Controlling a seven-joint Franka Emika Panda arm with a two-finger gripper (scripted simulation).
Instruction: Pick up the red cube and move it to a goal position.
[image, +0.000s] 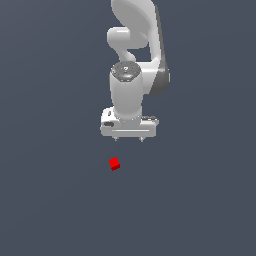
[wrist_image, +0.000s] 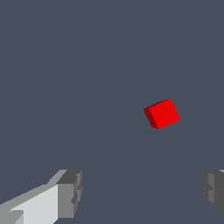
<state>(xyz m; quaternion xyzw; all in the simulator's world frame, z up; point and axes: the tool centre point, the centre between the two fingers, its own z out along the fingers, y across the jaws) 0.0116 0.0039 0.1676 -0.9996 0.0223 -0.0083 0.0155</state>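
Observation:
The red cube (image: 114, 163) is a small bright red block lying on the dark grey floor, below and slightly to the exterior view's left of the white gripper (image: 129, 139). In the wrist view the red cube (wrist_image: 162, 113) sits turned at an angle, well ahead of the gripper (wrist_image: 142, 190). The two grey fingertips (wrist_image: 70, 192) stand far apart with nothing between them, so the gripper is open. The gripper hangs above the floor and does not touch the cube.
The white arm (image: 135, 45) rises behind the gripper toward the top of the exterior view. A plain dark grey floor (image: 50, 200) fills everything else. No goal marker shows.

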